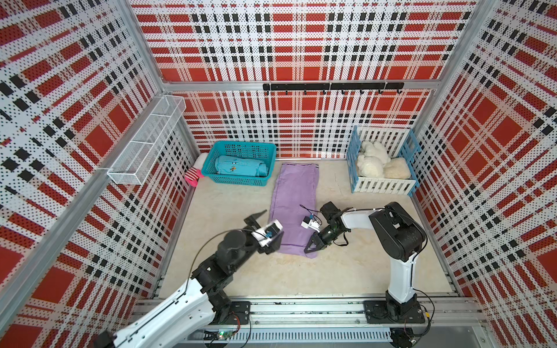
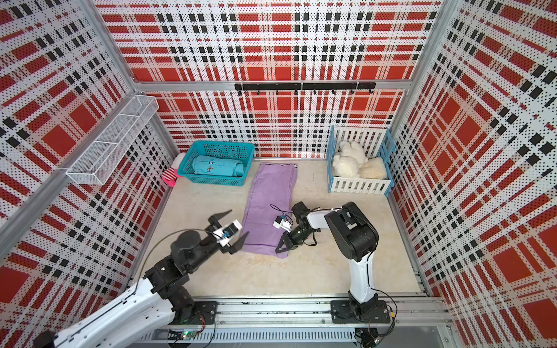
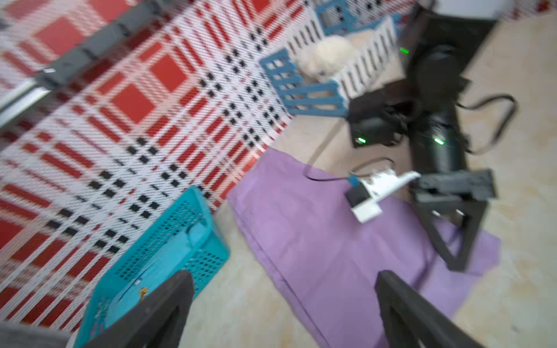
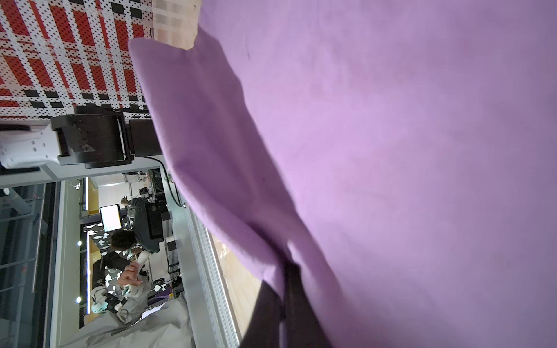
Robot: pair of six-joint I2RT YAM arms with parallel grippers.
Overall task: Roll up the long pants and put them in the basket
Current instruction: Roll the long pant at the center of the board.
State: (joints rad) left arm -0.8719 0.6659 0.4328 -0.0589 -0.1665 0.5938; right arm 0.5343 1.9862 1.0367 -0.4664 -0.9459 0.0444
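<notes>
1. One hand, the left hand, is hanging empty with fingers spread wide, at the near left edge of the long pants.
2. Those pants are lying flat on the surface, waistband toward the back wall.
3. Right hand is clamping their near right corner; rolling from one corner alone risks a skewed, loose roll.

We see white shells and black joints on the left arm and right arm. The right gripper is black and triangular-fingered, with a white camera block at twelve o'clock.
</notes>
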